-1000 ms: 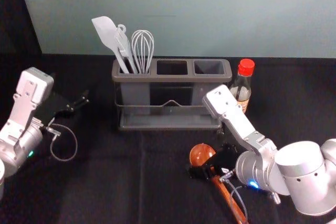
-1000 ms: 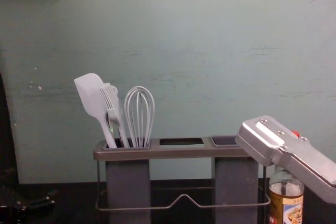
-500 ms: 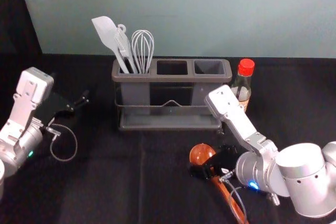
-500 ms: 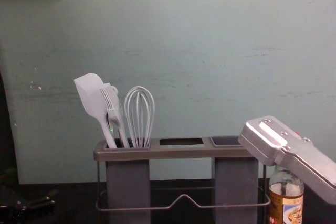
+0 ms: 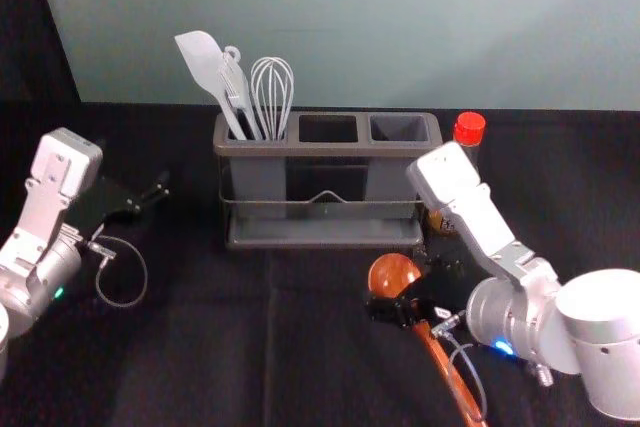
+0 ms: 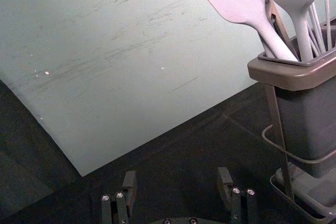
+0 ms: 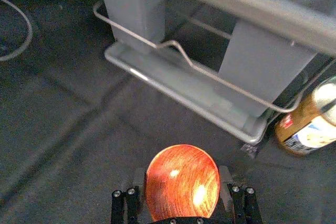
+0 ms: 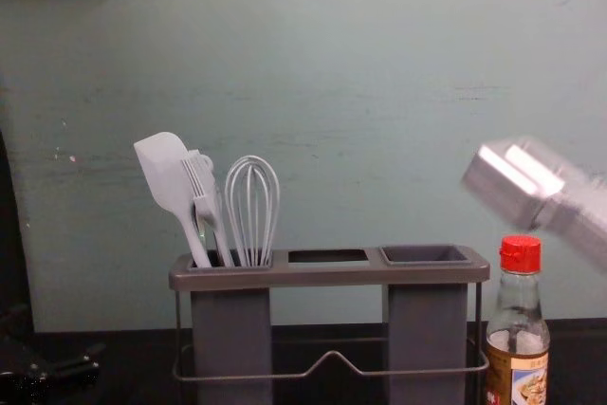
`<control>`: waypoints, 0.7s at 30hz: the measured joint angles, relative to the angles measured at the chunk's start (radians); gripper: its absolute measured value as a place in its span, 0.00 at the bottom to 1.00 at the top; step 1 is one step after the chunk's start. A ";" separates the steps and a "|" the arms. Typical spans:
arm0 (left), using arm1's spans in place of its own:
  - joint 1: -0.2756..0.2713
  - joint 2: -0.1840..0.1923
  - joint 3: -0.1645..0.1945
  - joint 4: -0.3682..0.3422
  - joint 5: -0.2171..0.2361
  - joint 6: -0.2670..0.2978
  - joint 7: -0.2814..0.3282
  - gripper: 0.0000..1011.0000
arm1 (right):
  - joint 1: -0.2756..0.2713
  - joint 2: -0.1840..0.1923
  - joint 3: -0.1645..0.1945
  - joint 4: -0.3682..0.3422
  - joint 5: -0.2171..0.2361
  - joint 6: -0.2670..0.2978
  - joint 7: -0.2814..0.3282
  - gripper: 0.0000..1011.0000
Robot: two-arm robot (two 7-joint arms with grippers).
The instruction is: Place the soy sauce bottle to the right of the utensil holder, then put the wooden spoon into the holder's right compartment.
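Right gripper [image 7: 182, 172] risen, clamped on spoon [image 5: 393, 274]; bottle [image 8: 517, 339] by holder's [image 5: 330, 149] right edge. Spoon step: raise over right compartment [image 5: 398, 128]. Left gripper [image 6: 176, 173] parked toward bench's [image 5: 200, 347] left edge, apart.

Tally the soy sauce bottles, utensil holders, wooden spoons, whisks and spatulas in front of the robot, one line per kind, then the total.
Soy sauce bottle: 1
Utensil holder: 1
Wooden spoon: 1
Whisk: 1
Spatula: 1
Total: 5
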 joint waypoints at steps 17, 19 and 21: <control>0.000 0.000 0.000 0.000 0.000 0.000 0.000 0.99 | -0.190 0.012 0.177 -0.162 0.081 -0.376 0.005 0.83; 0.000 0.000 0.000 0.000 0.000 0.000 0.000 0.99 | -0.208 0.013 0.192 -0.164 0.100 -0.440 0.005 0.83; 0.000 0.000 0.000 0.000 0.000 0.000 0.000 0.99 | -0.222 0.013 0.201 -0.164 0.112 -0.504 0.004 0.83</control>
